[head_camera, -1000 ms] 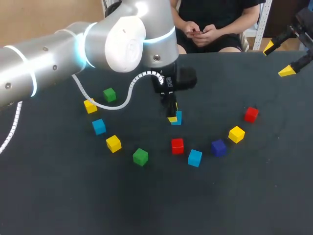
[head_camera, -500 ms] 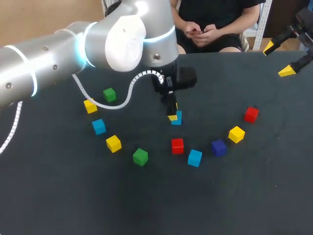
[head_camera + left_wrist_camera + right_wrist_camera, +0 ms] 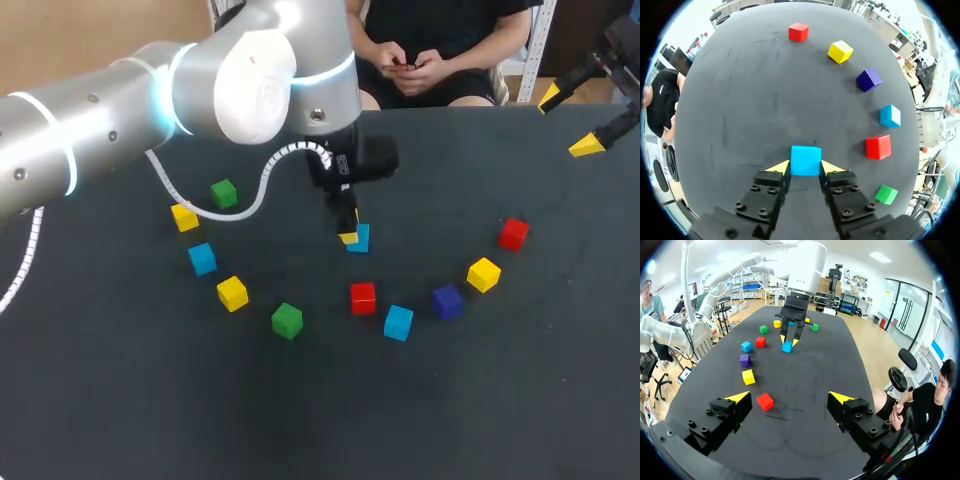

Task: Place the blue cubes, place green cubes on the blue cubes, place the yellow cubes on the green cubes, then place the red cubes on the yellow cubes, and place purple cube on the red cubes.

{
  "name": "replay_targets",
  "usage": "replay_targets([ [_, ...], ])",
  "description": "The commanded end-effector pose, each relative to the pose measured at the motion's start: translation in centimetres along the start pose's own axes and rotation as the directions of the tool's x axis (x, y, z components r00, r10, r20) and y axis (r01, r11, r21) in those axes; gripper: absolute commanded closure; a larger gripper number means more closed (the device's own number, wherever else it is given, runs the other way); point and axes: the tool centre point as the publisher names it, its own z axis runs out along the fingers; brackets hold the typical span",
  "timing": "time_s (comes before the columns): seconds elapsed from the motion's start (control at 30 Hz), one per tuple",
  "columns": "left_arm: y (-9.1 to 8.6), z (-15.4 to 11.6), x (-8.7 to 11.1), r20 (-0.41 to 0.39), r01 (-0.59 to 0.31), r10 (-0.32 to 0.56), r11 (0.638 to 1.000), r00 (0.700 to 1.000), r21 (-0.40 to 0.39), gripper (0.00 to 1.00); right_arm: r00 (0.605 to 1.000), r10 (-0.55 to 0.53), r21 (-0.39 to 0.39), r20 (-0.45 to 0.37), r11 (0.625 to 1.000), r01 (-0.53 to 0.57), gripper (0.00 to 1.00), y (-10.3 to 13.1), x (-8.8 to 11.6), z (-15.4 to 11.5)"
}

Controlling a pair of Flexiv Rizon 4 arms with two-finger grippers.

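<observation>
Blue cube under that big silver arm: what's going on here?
The robot's left end effector is shut on a blue cube near the middle of the table, one yellow-tipped finger on each side. Ten other cubes lie singly around it, the purple cube among them; nothing is stacked yet. The right end effector hangs open and empty near the table's far right corner.

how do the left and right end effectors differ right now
The left end effector is low at the table, shut on a blue cube; the right end effector hangs well above it, open wide and empty. Both have yellow tips.
</observation>
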Motion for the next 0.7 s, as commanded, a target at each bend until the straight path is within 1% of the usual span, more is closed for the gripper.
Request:
replay_targets([
  [0.03,0.24,-0.07,-0.04,-0.003,-0.003,0.004,1.0,1.0,0.006,0.67,1.0,-0.001,0.0,0.001,1.0,0.001,0.0,-0.03,0.03,-0.01],
  [0.17,0.2,-0.08,-0.05,-0.001,-0.002,0.002,1.0,1.0,0.007,0.65,1.0,-0.001,0.0,0.001,1.0,0.001,0.0,-0.03,0.03,-0.01],
  [0.27,0.16,-0.07,-0.02,-0.002,-0.001,0.001,1.0,1.0,0.008,0.59,1.0,-0.001,0.0,0.001,1.0,0.001,0.0,-0.03,0.03,-0.01],
  [0.3,0.14,-0.06,-0.01,-0.002,-0.001,0.001,1.0,1.0,0.009,0.58,1.0,-0.001,0.0,0.001,1.0,0.001,0.0,-0.03,0.03,-0.01],
  [0.37,0.12,-0.05,0.02,-0.003,0.0,0.0,1.0,1.0,0.01,0.62,1.0,-0.001,0.0,0.001,1.0,0.001,0.0,-0.03,0.03,-0.01],
  [0.43,0.1,-0.05,0.04,-0.004,-0.001,0.001,1.0,1.0,0.01,0.62,1.0,-0.001,0.0,0.001,1.0,0.001,0.0,-0.03,0.03,-0.01],
  [0.5,0.07,-0.02,0.06,-0.003,0.001,-0.001,1.0,1.0,0.011,0.58,1.0,-0.001,0.0,0.001,1.0,0.001,0.0,-0.03,0.03,-0.01],
  [0.6,0.05,0.01,0.07,-0.003,0.001,-0.001,1.0,1.0,0.011,0.59,1.0,-0.001,0.0,0.001,1.0,0.001,0.0,-0.03,0.03,-0.01],
  [0.63,0.04,0.02,0.07,-0.003,0.001,-0.001,1.0,1.0,0.011,0.58,1.0,-0.001,0.0,0.001,1.0,0.001,0.0,-0.03,0.03,-0.01],
  [0.7,0.03,0.03,0.07,-0.002,0.0,0.0,1.0,1.0,0.012,0.48,1.0,-0.001,0.0,0.001,1.0,0.001,0.0,-0.03,0.03,-0.01],
])
